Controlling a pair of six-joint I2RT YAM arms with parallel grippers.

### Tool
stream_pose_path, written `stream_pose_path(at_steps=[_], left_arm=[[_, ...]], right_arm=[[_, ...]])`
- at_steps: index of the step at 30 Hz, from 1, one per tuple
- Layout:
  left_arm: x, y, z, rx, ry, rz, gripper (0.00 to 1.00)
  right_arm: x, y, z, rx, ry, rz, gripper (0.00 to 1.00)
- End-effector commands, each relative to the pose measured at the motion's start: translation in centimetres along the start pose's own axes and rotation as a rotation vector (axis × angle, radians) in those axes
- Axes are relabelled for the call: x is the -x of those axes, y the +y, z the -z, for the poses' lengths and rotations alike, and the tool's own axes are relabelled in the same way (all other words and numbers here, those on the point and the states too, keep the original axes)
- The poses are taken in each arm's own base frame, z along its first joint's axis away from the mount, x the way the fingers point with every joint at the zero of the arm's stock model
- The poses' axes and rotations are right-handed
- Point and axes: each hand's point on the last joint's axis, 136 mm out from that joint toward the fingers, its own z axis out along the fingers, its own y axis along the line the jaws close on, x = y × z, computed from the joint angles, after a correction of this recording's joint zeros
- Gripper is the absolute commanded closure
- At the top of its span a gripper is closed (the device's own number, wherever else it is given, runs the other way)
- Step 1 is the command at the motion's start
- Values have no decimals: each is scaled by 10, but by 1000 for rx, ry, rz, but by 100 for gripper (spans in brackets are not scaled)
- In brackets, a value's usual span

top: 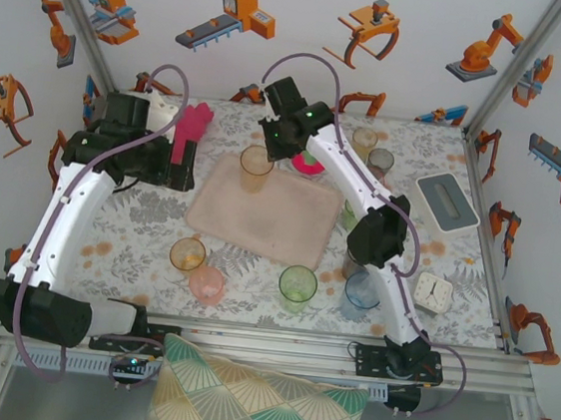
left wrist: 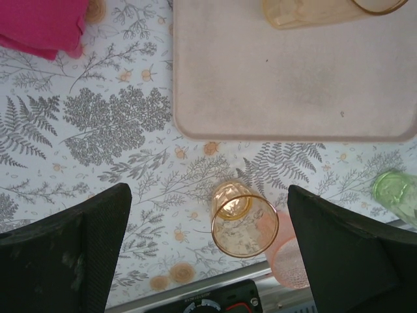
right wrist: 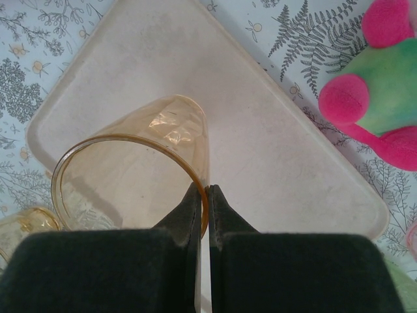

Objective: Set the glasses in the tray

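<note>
Right fingers (right wrist: 187, 218) are pinched tight on the thin rim of an amber glass (right wrist: 140, 166) — one finger inside, one outside. That glass hangs tilted over a corner of the tray (right wrist: 273, 150), and I cannot tell if its bottom touches it. So the step now is putting this one down. Next, I think, the right gripper (right wrist: 207, 190) needs to tip the glass straight, lower it flat, then let go gently so it does not fall over

Left fingers (left wrist: 85, 254) are wide apart with nothing in them. They hang over the table (left wrist: 117, 130), well behind a second amber glass (left wrist: 242, 218) and a pink glass (left wrist: 290, 261) that stand close together near the tray. A green glass (left wrist: 399, 195) is near too. More glasses are on the table — a blue glass (top: 361, 291) for one. Most of the job is not done

Glasses here are see-through, smooth and round, wider at the top, and look slippery. The tray is flat and dull beige-pink, with round corners and a low edge. The table has a leafy fern print. A soft pink cloth (left wrist: 42, 26) lies near the tray, and a fuzzy pink-green toy (right wrist: 381, 98) sits just beside it
</note>
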Motion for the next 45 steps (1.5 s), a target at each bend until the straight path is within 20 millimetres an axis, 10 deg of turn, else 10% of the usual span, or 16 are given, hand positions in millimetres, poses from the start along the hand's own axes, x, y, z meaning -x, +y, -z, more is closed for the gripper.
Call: stream_pose_path(at_steps=[1, 31, 45], left_arm=[[14, 3, -6, 42, -12, -6, 3], [45, -41, -46, -162, 41, -36, 3], [80, -69, -65, -289, 35, -64, 3]], right_arm=[[-6, 1, -5, -12, 25, 31, 95], [-32, 7, -31, 24, 114, 27, 81], [-4, 8, 4, 12, 22, 35, 57]])
